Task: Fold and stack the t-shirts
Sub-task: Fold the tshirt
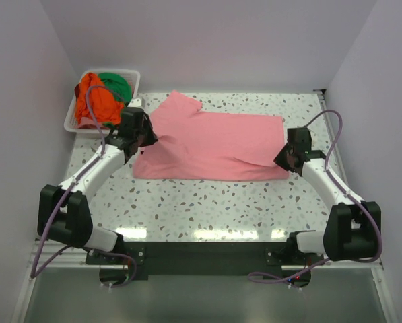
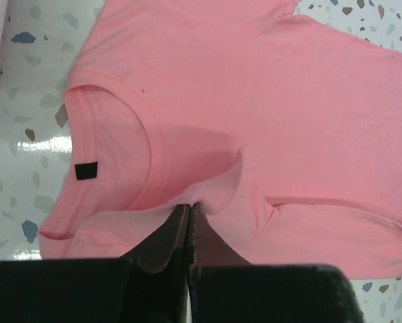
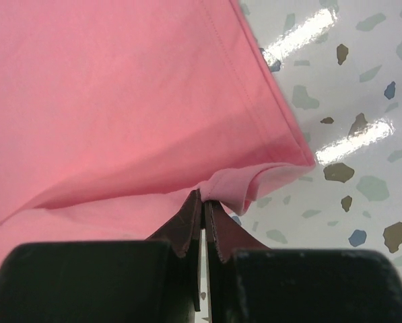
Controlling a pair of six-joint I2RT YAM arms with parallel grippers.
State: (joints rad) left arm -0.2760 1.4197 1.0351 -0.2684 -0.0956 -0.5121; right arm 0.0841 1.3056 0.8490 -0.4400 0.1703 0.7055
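Observation:
A pink t-shirt (image 1: pixel 214 145) lies spread across the table, its collar end toward the left. My left gripper (image 1: pixel 145 138) is shut on a pinch of its fabric just beside the neckline (image 2: pixel 153 134); the left gripper (image 2: pixel 189 205) has a small raised fold of pink cloth between its tips. At the shirt's right end my right gripper (image 1: pixel 286 156) is shut on the hem corner, and in its wrist view the right gripper (image 3: pixel 205 196) pinches the bunched pink t-shirt (image 3: pixel 120 101). An orange t-shirt (image 1: pixel 93 101) and a green t-shirt (image 1: pixel 114 85) sit crumpled in the basket.
A white slotted basket (image 1: pixel 133 79) stands at the back left corner, close behind my left gripper. The speckled table (image 1: pixel 207 208) stretches toward the arm bases. White walls close in the left, back and right sides.

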